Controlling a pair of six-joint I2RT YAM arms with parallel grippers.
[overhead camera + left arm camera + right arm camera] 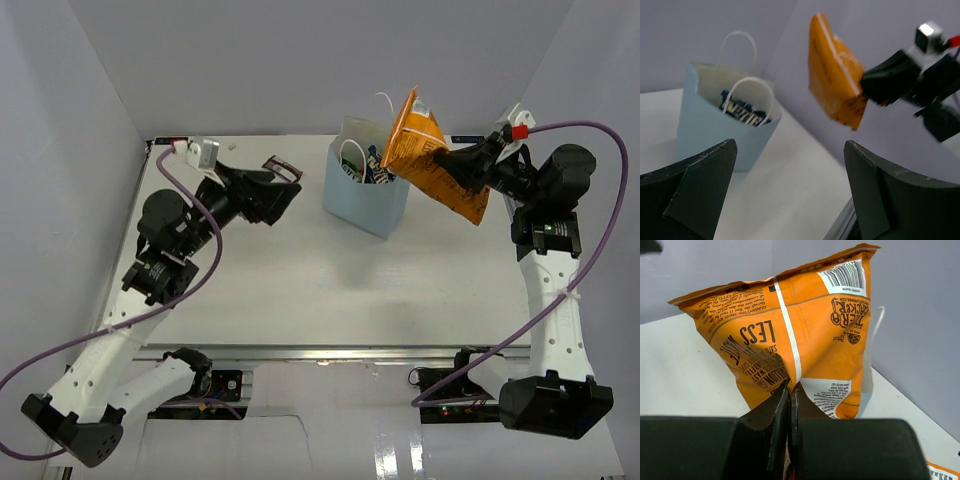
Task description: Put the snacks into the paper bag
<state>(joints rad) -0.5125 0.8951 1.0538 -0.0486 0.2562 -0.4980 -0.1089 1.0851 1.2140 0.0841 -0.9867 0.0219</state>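
Note:
The light-blue paper bag stands upright at the back middle of the table, with packets showing inside, a blue-white one among them. My right gripper is shut on the large orange bag and holds it in the air just right of the paper bag's mouth. In the right wrist view the orange bag fills the frame above my pinched fingers. My left gripper is open and empty, left of the paper bag, pointing at it. The left wrist view also shows the orange bag.
The white table is walled on the left, back and right. A metal rail runs along the front edge. A purple cable loops beside the right arm.

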